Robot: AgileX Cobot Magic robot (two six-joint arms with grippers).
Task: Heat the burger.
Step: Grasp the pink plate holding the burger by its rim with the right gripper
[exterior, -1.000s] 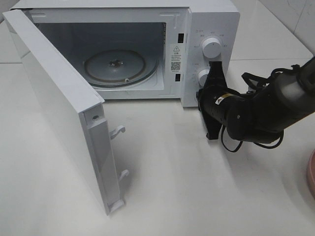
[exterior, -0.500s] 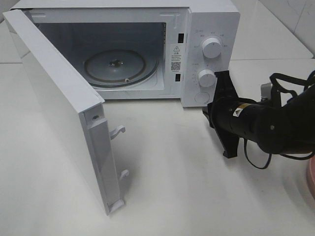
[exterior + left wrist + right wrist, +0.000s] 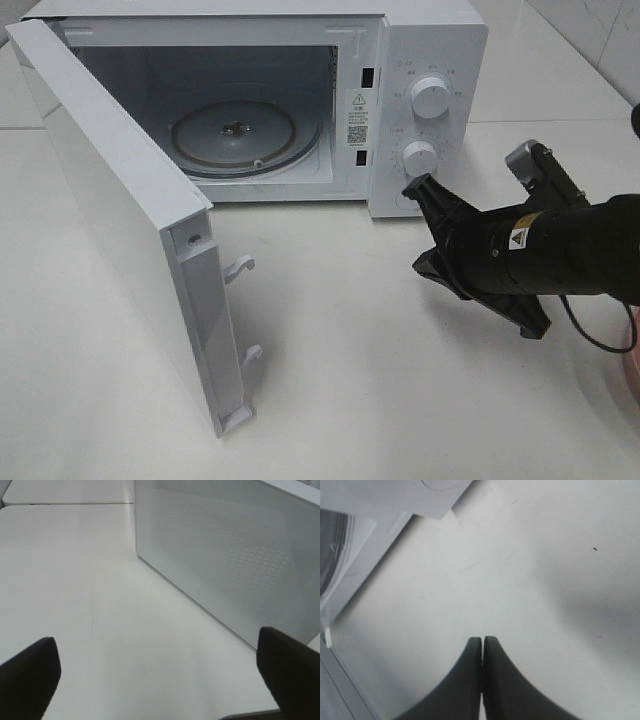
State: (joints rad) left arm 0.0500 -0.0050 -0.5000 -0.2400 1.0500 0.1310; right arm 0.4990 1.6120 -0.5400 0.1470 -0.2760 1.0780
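The burger is out of view in every frame. The white microwave (image 3: 425, 60) stands at the back with its door (image 3: 120, 200) swung wide open to the left and a bare glass turntable (image 3: 235, 135) inside. My right gripper (image 3: 428, 262) hovers over the table just in front of the microwave's lower right corner; its fingertips (image 3: 482, 645) are shut together with nothing between them. My left gripper (image 3: 160, 680) is open with empty space between its fingers, low over the table beside the outer face of the door (image 3: 235, 555). It does not show in the exterior view.
A sliver of a pink plate (image 3: 634, 365) shows at the right edge of the table. The open door juts toward the front left. Two dials (image 3: 430, 97) sit on the microwave's control panel, just above my right gripper.
My right arm has drawn back from the microwave's control panel, moving right and toward the front, and has turned. The door stays open. The left gripper shows no change.
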